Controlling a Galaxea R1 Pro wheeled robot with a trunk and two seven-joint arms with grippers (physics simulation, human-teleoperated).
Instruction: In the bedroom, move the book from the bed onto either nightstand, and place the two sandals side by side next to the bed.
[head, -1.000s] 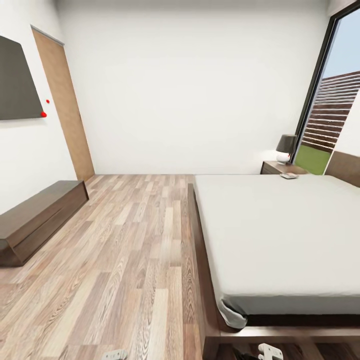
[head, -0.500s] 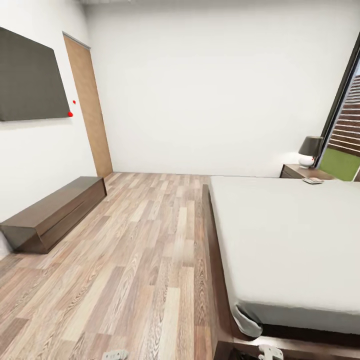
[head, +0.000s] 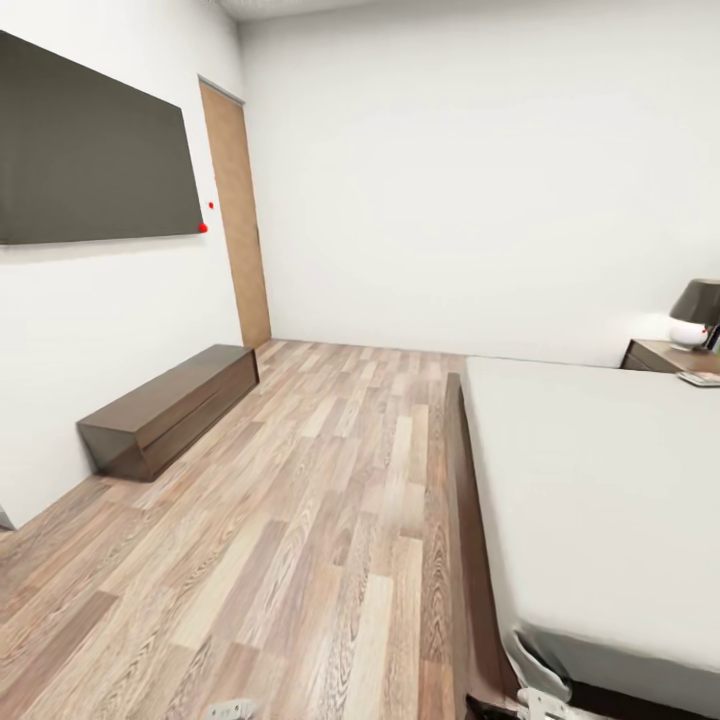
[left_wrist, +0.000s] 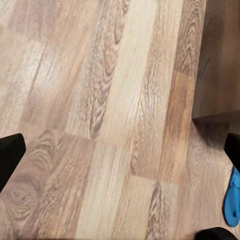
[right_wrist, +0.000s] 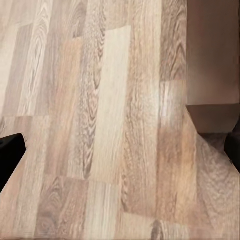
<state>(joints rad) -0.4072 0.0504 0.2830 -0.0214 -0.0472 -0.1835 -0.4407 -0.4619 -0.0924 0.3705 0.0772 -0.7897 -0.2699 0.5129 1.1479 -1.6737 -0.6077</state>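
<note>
Where the frame ends, sandal (left_wrist: 232, 197) is cropped.

bedroom (head: 440, 180): white walls, brown wood-plank floor.
bed (head: 600, 500): low, dark brown frame, plain pale grey-white mattress, along the right side of the head view.
nightstand (head: 668, 356): dark brown, beyond the bed's far corner, against the far wall.
book (head: 699, 378): small, flat, on top of the nightstand; cover too small to read.
sandal (left_wrist: 231, 199): bright blue, flat on the floor, near a dark wooden corner.
</note>
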